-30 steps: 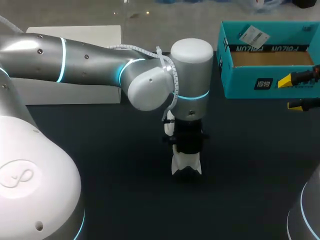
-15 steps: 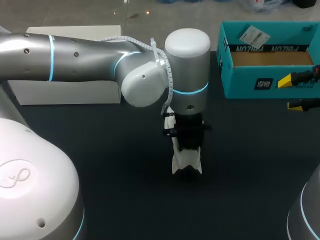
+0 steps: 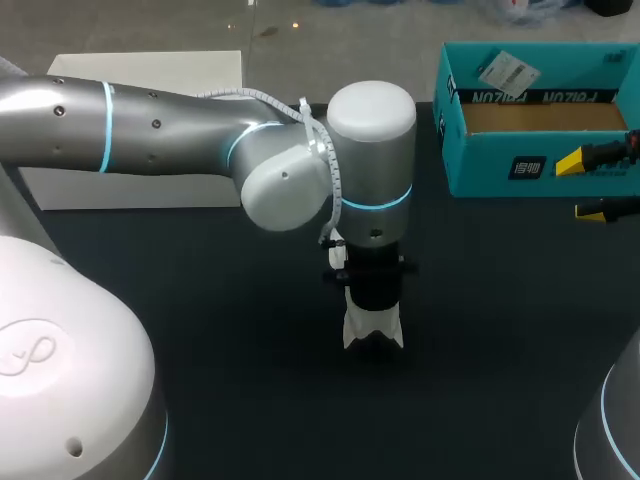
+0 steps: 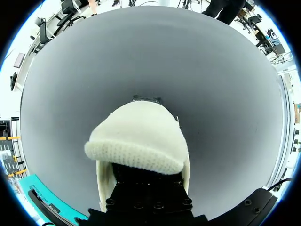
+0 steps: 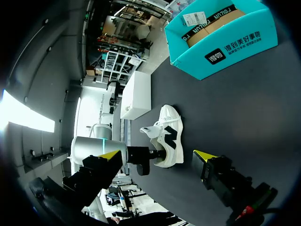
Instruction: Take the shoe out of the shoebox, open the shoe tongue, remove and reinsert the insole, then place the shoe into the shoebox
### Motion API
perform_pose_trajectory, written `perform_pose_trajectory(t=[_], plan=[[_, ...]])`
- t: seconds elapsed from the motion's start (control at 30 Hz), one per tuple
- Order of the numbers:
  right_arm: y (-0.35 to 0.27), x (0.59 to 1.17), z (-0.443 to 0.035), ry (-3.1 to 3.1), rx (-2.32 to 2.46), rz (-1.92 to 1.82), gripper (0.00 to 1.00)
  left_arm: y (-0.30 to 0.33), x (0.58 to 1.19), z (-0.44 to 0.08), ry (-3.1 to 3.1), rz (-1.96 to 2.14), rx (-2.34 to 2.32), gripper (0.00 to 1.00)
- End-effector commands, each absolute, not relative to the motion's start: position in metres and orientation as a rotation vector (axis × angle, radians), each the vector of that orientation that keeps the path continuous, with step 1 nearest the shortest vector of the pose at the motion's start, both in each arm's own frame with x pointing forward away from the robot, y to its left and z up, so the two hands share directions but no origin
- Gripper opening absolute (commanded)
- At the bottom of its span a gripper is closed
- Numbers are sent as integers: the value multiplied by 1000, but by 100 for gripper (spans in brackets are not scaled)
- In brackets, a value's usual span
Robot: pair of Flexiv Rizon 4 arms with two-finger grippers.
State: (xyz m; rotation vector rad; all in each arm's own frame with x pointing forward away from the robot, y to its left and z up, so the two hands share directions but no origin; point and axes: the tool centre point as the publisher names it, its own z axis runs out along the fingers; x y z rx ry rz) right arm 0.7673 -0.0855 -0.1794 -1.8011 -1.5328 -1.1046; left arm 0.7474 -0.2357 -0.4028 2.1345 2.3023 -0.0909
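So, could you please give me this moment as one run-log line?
shoe: out of shoebox, on table | left gripper: at shoe's heel end | right gripper: open, empty, near shoebox

Setting: robotics laboratory, test bench. Evidence, head view: dark matte worktop (image 3: 250, 380) across the lower frame; left arm (image 3: 150, 130), silver with glowing cyan joint rings, entering from the left edge; right arm (image 3: 612, 430) at lower right; plain white block (image 3: 140, 185) upper left; teal shoebox (image 3: 500, 165) upper right.

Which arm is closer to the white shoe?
Left. The left gripper is at the shoe, by its opening; the right gripper is open, well off beside the teal shoebox.
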Motion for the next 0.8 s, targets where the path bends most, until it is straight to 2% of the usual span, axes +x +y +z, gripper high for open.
perform_pose_trajectory(t=[0.03, 0.43, 0.8], plan=[[-85, 767, -180, -1533, -1803, -1102, 100, -242, 748, -413, 2326, -43, 2153, 0], [-85, 767, -180, -1533, -1803, -1102, 100, -232, 743, -367, 2282, -12, 2137, 0], [-85, 767, -180, -1533, -1803, -1102, 100, -244, 743, -387, 2276, -107, 2148, 0]])
